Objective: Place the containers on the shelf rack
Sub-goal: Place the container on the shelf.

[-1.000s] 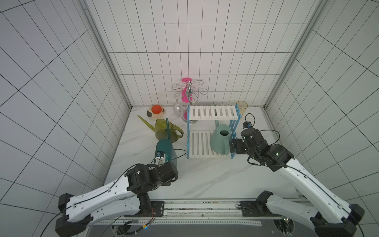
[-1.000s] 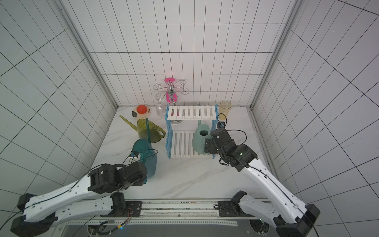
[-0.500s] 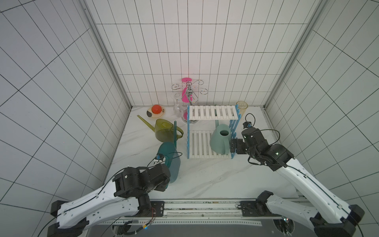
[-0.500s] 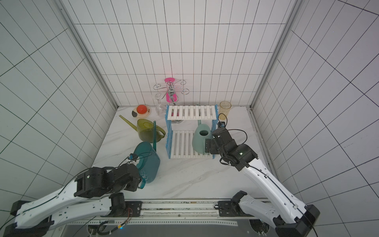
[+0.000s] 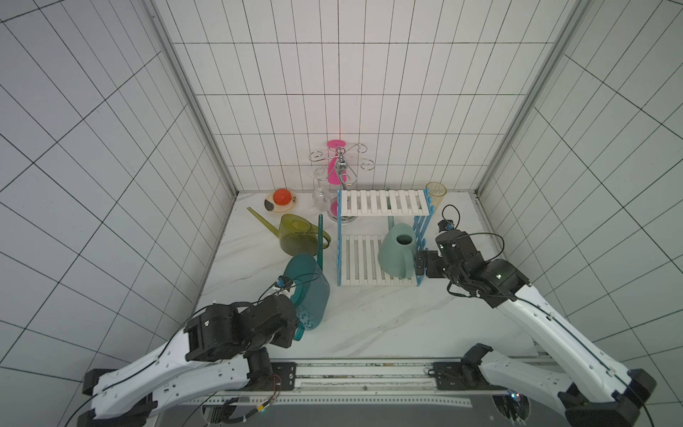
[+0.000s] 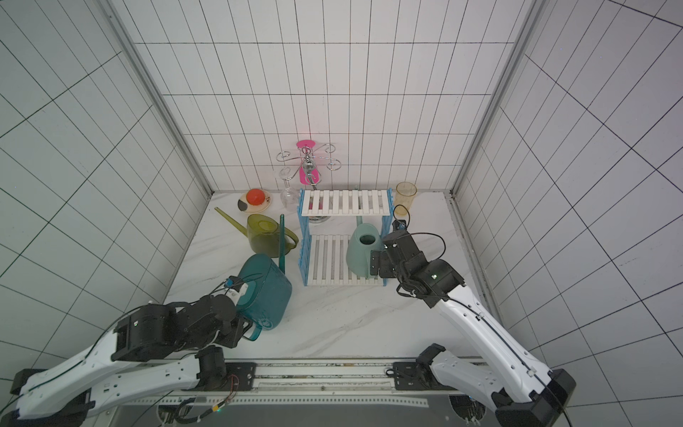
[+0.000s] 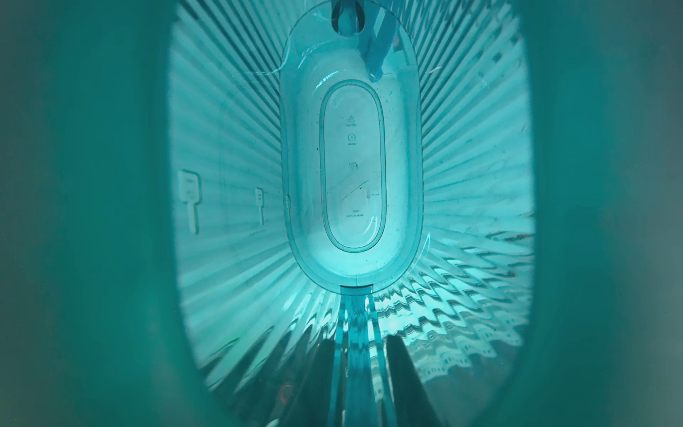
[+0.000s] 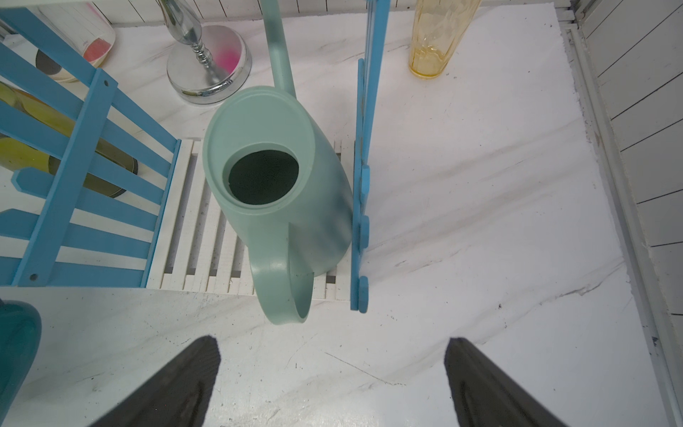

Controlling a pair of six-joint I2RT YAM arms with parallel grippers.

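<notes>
My left claw [image 5: 292,327] is clamped on the handle of the teal can [image 5: 308,292], holding it tipped by the front left of the rack [image 5: 384,201], probably to swing the spout clear, while the right claw [image 8: 332,347] gapes beside the mint can [image 5: 395,255] on the lower shelf, and the olive can [image 5: 295,236] sits on the desk [image 5: 369,325]

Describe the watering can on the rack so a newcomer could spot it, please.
Find the two-tier rack, white slatted shelves between light blue side frames. On its lower shelf stands a pale mint green plastic watering can, opaque, unlike the translucent olive-yellow can and the dark teal can off the rack.
</notes>
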